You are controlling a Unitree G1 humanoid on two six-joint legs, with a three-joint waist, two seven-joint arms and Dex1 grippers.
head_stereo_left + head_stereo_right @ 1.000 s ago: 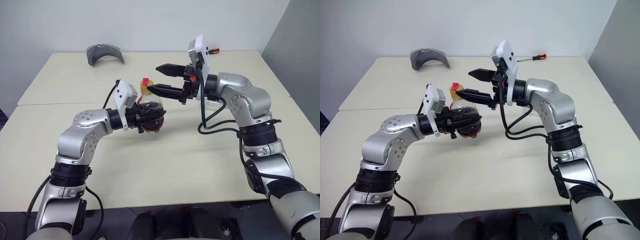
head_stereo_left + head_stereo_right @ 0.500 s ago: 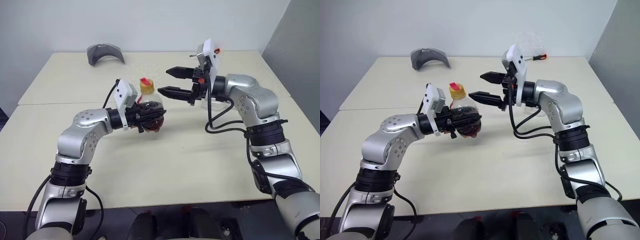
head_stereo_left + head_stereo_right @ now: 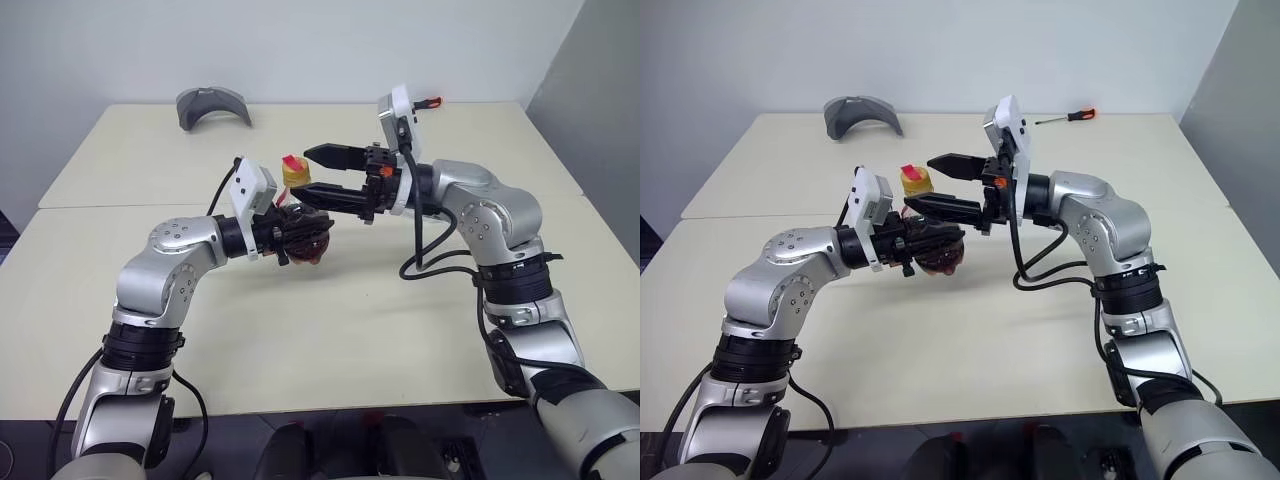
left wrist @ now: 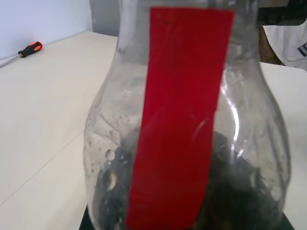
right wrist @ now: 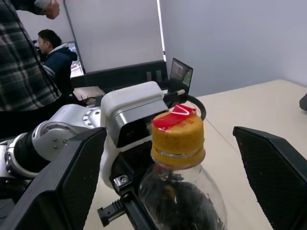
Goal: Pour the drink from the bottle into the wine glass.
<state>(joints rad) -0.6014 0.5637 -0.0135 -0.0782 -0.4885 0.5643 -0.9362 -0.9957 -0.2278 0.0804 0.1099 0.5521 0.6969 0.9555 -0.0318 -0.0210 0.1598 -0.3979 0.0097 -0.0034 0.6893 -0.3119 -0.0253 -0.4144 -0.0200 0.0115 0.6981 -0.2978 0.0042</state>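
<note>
My left gripper point(image 3: 298, 236) is shut on the round body of the bottle point(image 3: 306, 238) and holds it upright above the table. Close up, the bottle point(image 4: 177, 120) is clear with a red strip, and the dark drink point(image 4: 235, 196) lies in its lower part. Its yellow cap point(image 3: 293, 176) carries a red tab. My right gripper point(image 3: 301, 172) reaches in from the right, level and open, with one black finger point(image 5: 62, 177) on each side of the cap point(image 5: 177, 133) and apart from it. The wine glass is hidden from me.
A grey curved object point(image 3: 210, 105) lies at the far left of the table point(image 3: 330, 330). An orange-handled screwdriver point(image 3: 1070, 116) lies at the far right edge. A seam point(image 3: 100, 207) joins two tabletops. Two people point(image 5: 29, 72) are beyond the table.
Half a second ago my right gripper stood off to the right of the bottle. It has swung back left, and its open fingers now straddle the cap. Left arm and bottle stayed still.
</note>
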